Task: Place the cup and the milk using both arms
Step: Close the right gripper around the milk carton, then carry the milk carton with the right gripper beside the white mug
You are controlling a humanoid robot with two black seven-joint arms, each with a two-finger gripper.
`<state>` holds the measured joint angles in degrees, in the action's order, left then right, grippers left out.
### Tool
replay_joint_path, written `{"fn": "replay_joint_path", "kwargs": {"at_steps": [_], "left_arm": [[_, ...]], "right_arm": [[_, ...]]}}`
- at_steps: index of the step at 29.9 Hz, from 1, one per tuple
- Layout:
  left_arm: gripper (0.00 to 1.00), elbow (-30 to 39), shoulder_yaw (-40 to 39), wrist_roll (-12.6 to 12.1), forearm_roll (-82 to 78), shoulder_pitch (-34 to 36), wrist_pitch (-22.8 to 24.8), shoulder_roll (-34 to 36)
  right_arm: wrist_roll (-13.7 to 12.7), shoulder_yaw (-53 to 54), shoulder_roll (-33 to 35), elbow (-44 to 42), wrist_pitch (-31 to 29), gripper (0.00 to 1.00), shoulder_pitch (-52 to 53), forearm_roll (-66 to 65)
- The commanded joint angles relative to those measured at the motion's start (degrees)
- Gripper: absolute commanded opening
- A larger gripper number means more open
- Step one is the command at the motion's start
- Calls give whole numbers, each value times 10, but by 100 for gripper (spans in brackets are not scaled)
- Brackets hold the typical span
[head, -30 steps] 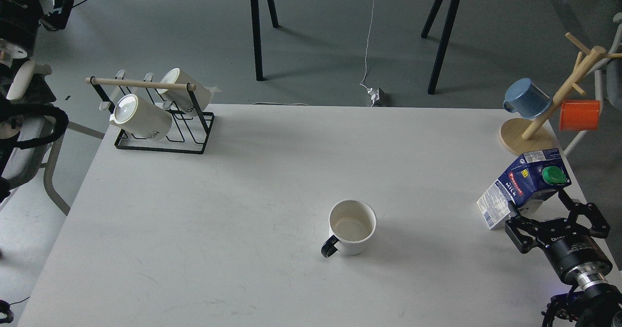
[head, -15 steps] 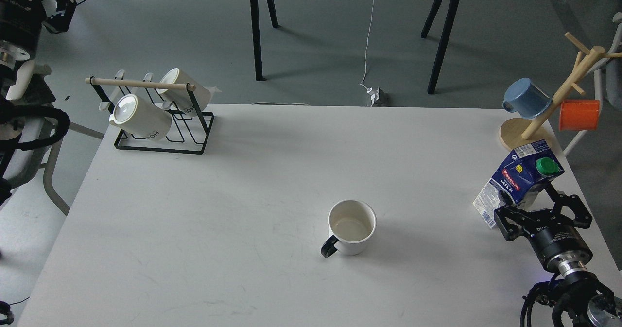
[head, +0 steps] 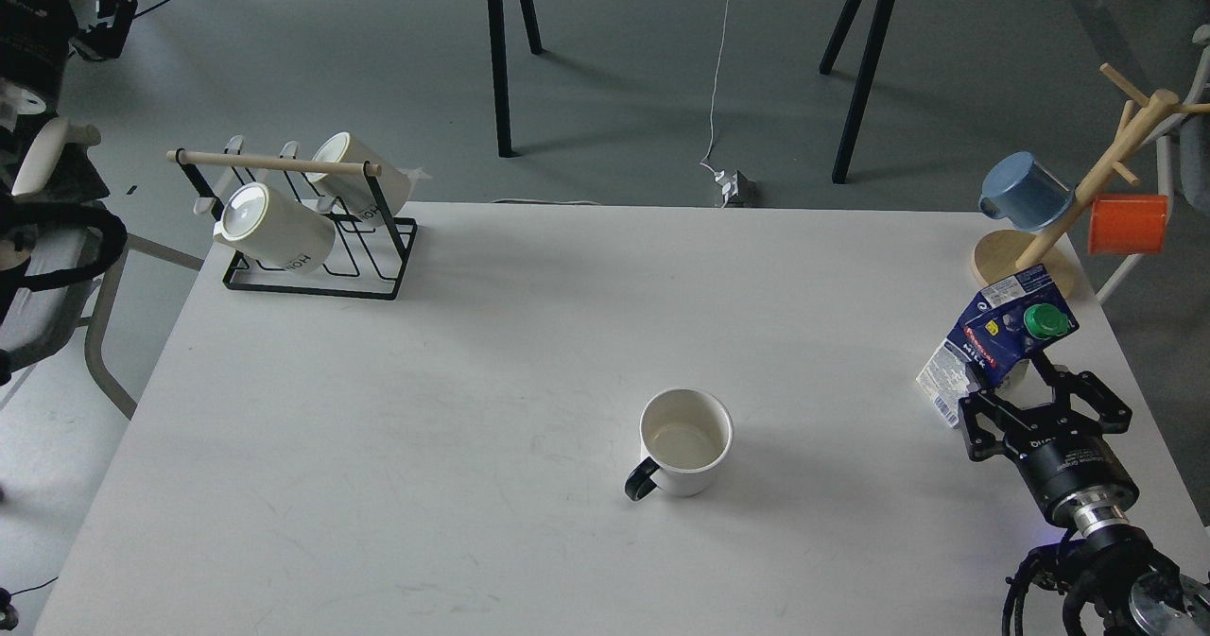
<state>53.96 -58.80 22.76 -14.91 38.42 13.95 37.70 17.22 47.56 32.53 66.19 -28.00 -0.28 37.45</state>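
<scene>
Clamped low in the right pincer (head: 1010, 386), tilted blue-and-white gable-top milk carton (head: 997, 345): light, crushable cardboard, top-heavy, best gripped mid-body.

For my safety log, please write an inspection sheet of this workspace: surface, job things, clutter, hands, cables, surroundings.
Surface: white table, cup near the middle.
Job things: cup upright, standing free; milk tilted, near the right edge.
Clutter: black rack with two white mugs at far left; wooden mug tree with blue mug and orange mug at far right.
Hands: right hand closed on the milk; left hand off the table at top left, state unclear.
Cables: white cable on the floor.
Surroundings: grey floor, black table legs.
</scene>
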Motion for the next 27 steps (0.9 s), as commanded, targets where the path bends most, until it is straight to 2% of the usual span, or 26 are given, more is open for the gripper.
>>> {"fn": "replay_joint_path", "kwargs": {"at_steps": [1,22,27], "left_arm": [[100,0,0,0,0,0,0,1],[100,0,0,-1,0,1,-2,22],[100,0,0,-1,0,0,-2,23]], "right_arm": [[0,0,0,0,0,48,-3,-5],[-3,-1,-22,50,0,46,-11,-36],[-3,1,-38,50,0,34,-10,-72]]}}
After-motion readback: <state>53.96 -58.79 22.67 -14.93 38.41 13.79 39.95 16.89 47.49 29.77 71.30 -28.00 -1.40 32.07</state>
